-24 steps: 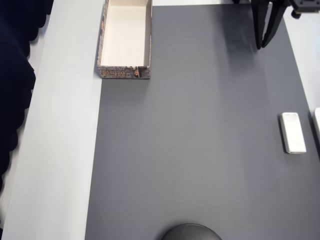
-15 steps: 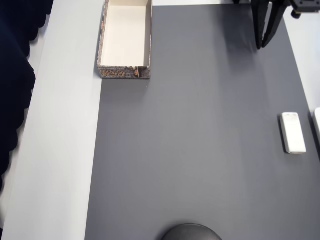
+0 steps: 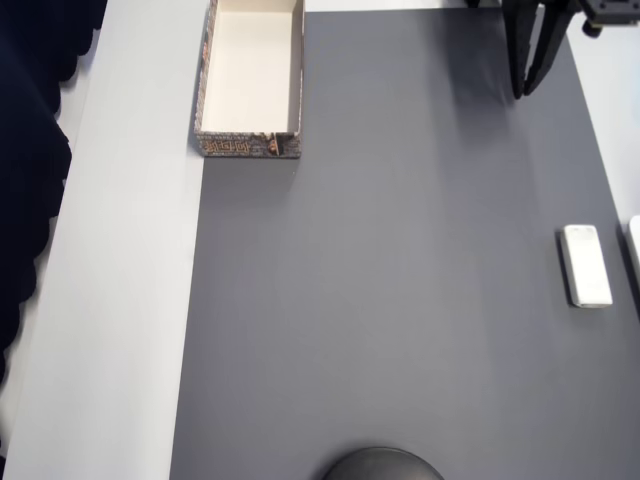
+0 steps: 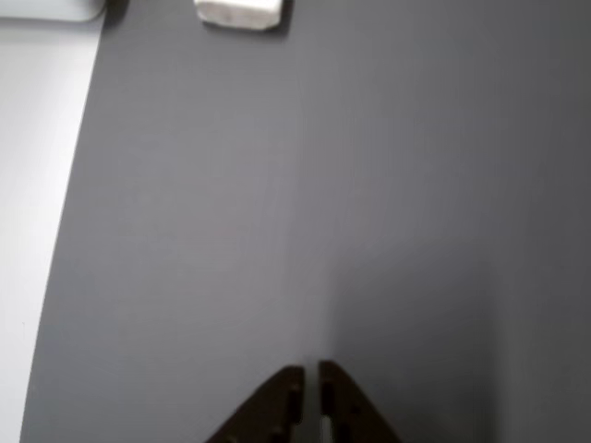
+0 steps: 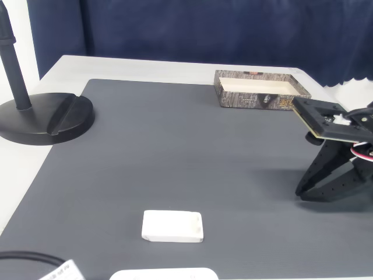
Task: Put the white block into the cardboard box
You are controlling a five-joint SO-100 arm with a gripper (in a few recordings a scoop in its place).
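Observation:
The white block [image 3: 586, 265] lies flat on the dark grey mat near its right edge in the overhead view. The wrist view has the white block [image 4: 238, 12] at its top edge, and the fixed view has the white block [image 5: 172, 226] near the front. The cardboard box [image 3: 207, 100] stands at the top left, half on the mat, with nothing inside; in the fixed view the cardboard box [image 5: 250, 100] is at the back. My gripper [image 3: 523, 90] hovers at the top right, far from both, shut with nothing in it. Its black fingertips [image 4: 294, 377] meet, and the gripper [image 5: 302, 189] points down at the mat.
A bigger white object [image 3: 634, 245] lies just beyond the block at the mat's edge, the same white object [image 5: 163, 274] at the fixed view's bottom. A black stand base [image 5: 46, 119] sits on the left there. The white table [image 3: 120, 300] borders the grey mat [image 3: 390, 300].

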